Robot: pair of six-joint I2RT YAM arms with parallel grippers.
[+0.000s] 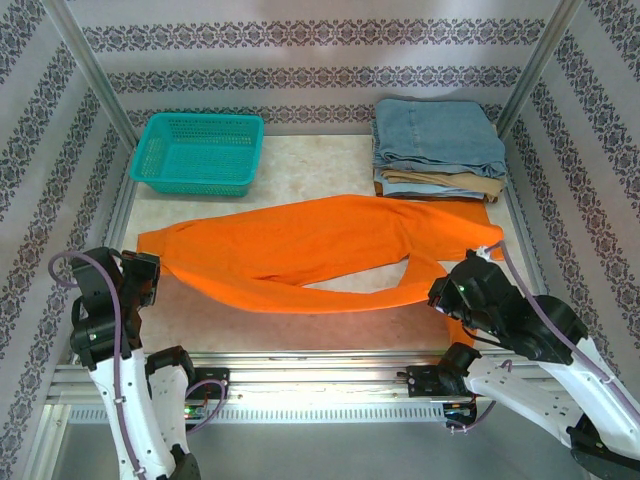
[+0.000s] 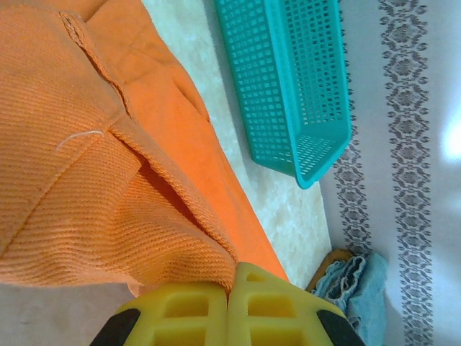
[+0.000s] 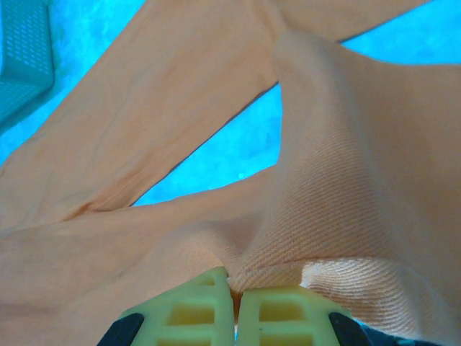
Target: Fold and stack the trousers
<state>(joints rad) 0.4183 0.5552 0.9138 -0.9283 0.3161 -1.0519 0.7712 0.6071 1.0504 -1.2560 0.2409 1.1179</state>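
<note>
Task item: bright orange cloth trousers, plain and soft, spread left to right across the middle of the pale marbled table top.
Lay of the cloth: partly lifted, its near side held up between the grippers. Towards the right the two legs part, and a sliver of table shows between them.
Left gripper: at the left end of the trousers. In the left wrist view its yellow fingers are pressed together, with the cloth's ribbed edge running down into the seam between them, so it is pinching the trousers.
Right gripper: at the right end of the trousers. In the right wrist view its yellow fingertips are closed on a gathered fold of orange cloth.
Teal plastic mesh basket: at the far left of the table, beyond the trousers and apart from them.
Stack at far right: a folded light blue denim pair lies on a folded tan pair, just beyond the orange cloth.
</note>
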